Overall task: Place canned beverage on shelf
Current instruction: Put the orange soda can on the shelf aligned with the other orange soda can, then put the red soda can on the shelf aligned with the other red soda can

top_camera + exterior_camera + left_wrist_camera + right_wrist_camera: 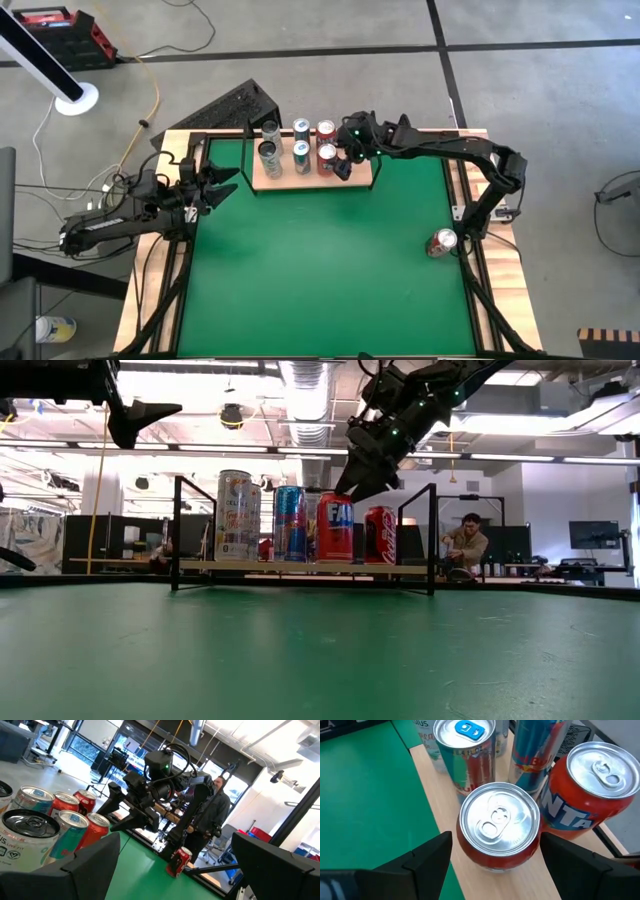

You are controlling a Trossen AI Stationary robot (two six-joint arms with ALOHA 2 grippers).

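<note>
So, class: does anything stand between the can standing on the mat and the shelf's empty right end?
Nothing visible on the mat between the standing can and the shelf. The right gripper, open, hovers above the red cans beside that end.

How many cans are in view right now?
8. Seven cans stand on the shelf in two rows, four behind and three in front. One stands on the mat's right edge.
</note>
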